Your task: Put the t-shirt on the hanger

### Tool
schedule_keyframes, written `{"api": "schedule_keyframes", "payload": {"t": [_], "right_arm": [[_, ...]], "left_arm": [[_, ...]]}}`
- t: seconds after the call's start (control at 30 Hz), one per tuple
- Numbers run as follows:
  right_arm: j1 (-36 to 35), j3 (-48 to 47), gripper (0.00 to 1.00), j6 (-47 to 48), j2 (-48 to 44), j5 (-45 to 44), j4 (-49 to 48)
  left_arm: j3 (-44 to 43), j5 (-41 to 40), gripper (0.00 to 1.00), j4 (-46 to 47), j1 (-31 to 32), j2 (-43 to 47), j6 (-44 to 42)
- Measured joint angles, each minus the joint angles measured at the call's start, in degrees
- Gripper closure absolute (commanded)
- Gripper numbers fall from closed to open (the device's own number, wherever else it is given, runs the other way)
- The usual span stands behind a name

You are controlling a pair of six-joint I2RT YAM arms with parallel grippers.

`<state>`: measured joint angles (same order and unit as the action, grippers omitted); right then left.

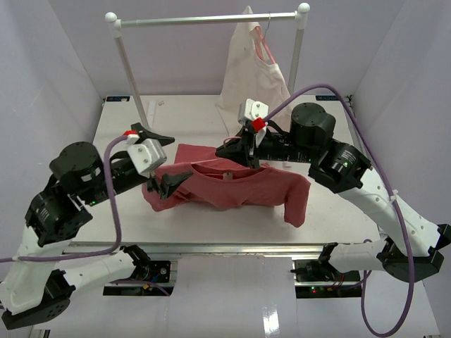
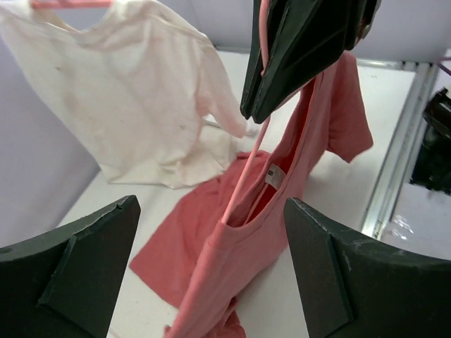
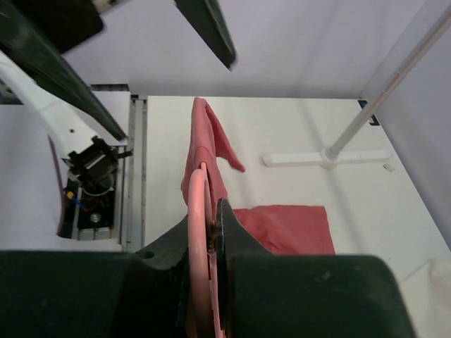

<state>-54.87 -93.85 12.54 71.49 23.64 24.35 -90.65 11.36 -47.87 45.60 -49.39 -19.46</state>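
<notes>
Right gripper [image 1: 244, 151] is clamped on the hanger [image 2: 246, 169], with the t-shirt [image 1: 239, 189] draped mid-table and one sleeve dangling near the front edge. Left gripper [image 1: 163, 159] is spread wide at the shirt's left end, gripping nothing. The left wrist view shows the wire entering the collar. The cream garment [image 1: 250, 70] hangs well behind.
</notes>
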Motion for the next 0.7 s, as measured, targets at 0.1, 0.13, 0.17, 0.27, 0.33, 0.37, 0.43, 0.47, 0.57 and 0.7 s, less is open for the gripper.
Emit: {"api": "schedule_keyframes", "payload": {"t": [0.1, 0.13, 0.17, 0.27, 0.33, 0.37, 0.43, 0.47, 0.57, 0.7], "right_arm": [[0.0, 2.41, 0.92, -1.2, -2.64, 3.16, -0.86], [0.0, 3.76, 0.92, -1.55, -4.08, 4.13, -1.2], [0.0, 4.97, 0.92, -1.81, -5.47, 4.94, -1.36], [0.0, 7.33, 0.92, -2.05, -8.8, 6.19, -1.94], [0.06, 8.57, 0.92, -1.95, -10.44, 6.38, -2.26], [0.05, 9.16, 0.92, -1.85, -10.97, 6.43, -2.52], [0.07, 10.34, 0.92, -1.66, -11.73, 6.3, -2.9], [0.09, 10.96, 0.92, -1.51, -11.91, 6.05, -3.15], [0.11, 13.26, 0.92, -1.47, -12.32, 5.58, -3.88], [0.11, 15.75, 0.92, -1.55, -12.32, 5.08, -4.53]], "left_arm": [[-0.78, 2.95, 0.07, -1.26, 0.0, -4.16, 0.46], [-0.84, 4.03, 0.08, -1.45, 0.0, -5.5, 0.53], [-0.84, 5.32, 0.1, -1.61, -0.01, -6.88, 0.6], [-0.72, 10.6, 0.2, -1.99, 0.0, -10.95, 1.01], [-0.55, 14.34, 0.3, -2.27, 0.02, -13.02, 1.19], [-0.39, 15.95, 0.35, -2.35, 0.02, -13.74, 1.16], [0.25, 19.1, 0.42, -2.45, 0.03, -14.9, 1.18], [0.59, 20.24, 0.45, -2.59, 0.04, -15.27, 1.22], [1.93, 22.84, 0.58, -2.75, 0.05, -15.77, 0.9], [3.57, 24.64, 0.5, -3.17, 0.07, -15.76, 0.66]]}}
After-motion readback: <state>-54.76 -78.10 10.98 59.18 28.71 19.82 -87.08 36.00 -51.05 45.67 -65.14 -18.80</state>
